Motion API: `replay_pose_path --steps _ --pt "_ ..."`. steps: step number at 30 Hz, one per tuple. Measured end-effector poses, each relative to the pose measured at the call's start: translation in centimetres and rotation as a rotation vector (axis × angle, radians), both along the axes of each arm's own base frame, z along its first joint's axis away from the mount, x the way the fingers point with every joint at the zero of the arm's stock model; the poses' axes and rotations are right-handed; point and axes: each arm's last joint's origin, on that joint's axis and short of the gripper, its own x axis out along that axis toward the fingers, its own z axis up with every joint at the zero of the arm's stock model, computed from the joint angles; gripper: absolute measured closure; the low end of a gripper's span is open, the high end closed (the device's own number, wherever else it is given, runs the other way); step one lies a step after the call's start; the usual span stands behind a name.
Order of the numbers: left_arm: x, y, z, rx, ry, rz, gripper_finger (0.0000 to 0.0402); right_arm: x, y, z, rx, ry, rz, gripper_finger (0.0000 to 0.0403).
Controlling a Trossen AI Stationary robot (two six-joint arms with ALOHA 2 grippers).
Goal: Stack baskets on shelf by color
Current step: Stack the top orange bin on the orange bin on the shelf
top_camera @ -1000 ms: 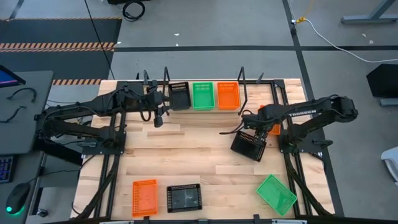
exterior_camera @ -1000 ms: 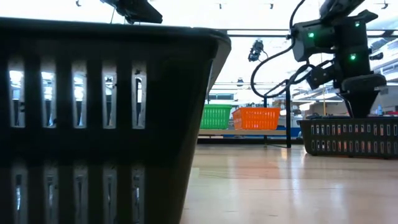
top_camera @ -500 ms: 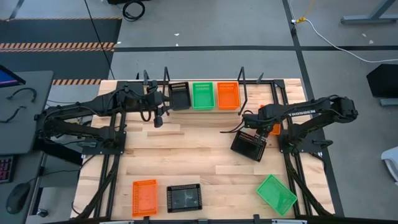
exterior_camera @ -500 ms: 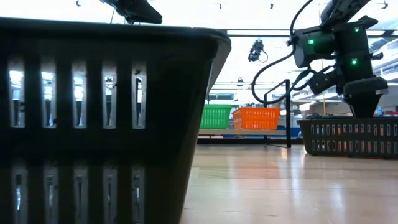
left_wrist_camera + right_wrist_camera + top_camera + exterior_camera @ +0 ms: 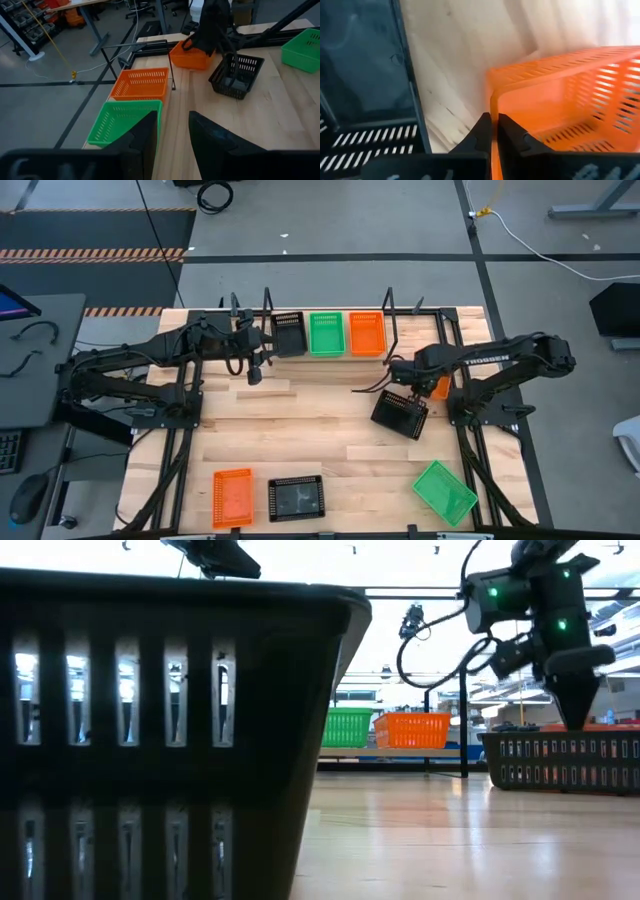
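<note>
Beside the black basket (image 5: 401, 413) right of centre on the worktop, the right end effector (image 5: 493, 131) pinches the orange basket (image 5: 570, 107) rim: light, stiff mesh, thin edge best gripped.

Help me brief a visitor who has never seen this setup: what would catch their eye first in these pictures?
Probably the bright row on the pale wood shelf at the table's far edge: a black plastic mesh basket, a green one and an orange one abreast. Next, the right hand, shut on the rim of another orange mesh basket beside a loose black basket at mid-right. The left hand hangs near the shelf's left end.
</note>
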Motion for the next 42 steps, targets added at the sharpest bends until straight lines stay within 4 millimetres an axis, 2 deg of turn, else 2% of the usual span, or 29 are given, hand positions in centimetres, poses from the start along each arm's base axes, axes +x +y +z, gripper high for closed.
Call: replay_pose_path --steps 5,13,18,23,29,36,42 --pt "0.0 0.0 0.0 0.0 0.001 0.0 0.0283 0.5 -0.3 3.4 -0.098 0.015 -0.049 0.0391" --pt "-0.1 0.0 -0.2 -0.004 0.02 0.0 0.0283 0.7 -0.4 11.0 -0.297 -0.022 -0.094 0.0391" --pt "-0.1 0.0 -0.2 -0.004 0.02 0.0 0.0283 1.4 -0.1 15.3 -0.414 -0.178 -0.021 0.0391" --pt "-0.1 0.0 -0.2 -0.004 0.021 0.0 0.0283 2.7 0.1 18.0 -0.523 -0.224 0.092 0.0392" --pt "-0.1 0.0 -0.2 -0.003 0.02 0.0 0.0283 5.9 0.0 18.8 -0.598 -0.206 0.245 0.0392" --pt "-0.1 0.0 -0.2 -0.004 0.02 0.0 0.0283 11.1 -0.6 16.9 -0.611 -0.141 0.444 0.0392" --pt "-0.1 0.0 -0.3 -0.007 0.032 0.0 0.0283 13.7 -2.7 15.7 -0.578 -0.093 0.485 0.0392"
